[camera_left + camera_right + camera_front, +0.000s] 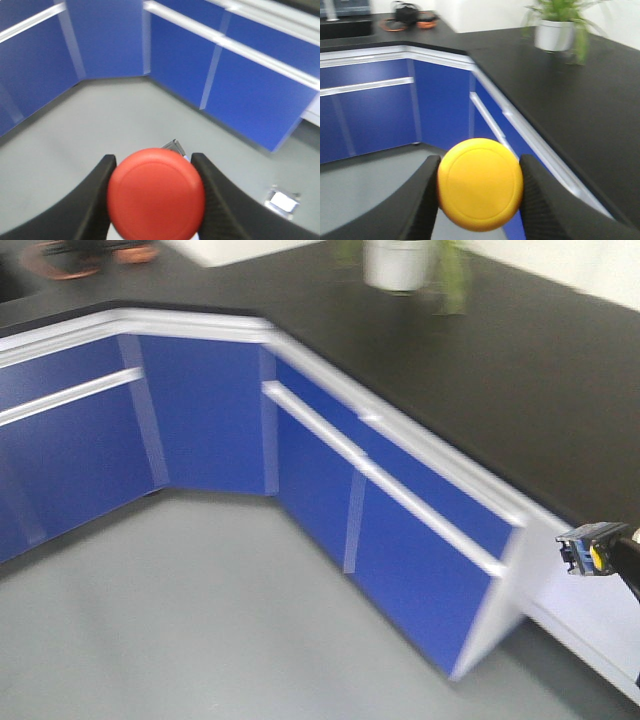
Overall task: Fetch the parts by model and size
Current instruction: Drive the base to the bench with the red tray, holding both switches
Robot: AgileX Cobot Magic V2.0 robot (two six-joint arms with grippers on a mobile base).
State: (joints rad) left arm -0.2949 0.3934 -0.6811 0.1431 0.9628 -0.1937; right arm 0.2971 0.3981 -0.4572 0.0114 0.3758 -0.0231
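Red switch [156,192] sits clamped in my left end effector [154,162], yellow switch [480,184] in my right end effector [480,161]. I should grip both firmly and level, carrying them smoothly toward the desk [560,100] at right.

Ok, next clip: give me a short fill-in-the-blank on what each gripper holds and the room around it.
1. The left gripper is shut on a switch with a ____ cap.
2. The right gripper is shut on a second switch with a ____ cap.
3. The potted plant stands on the ____ countertop.
4. The cabinet doors below the countertop are ____.
Missing words: red, yellow, black, blue.
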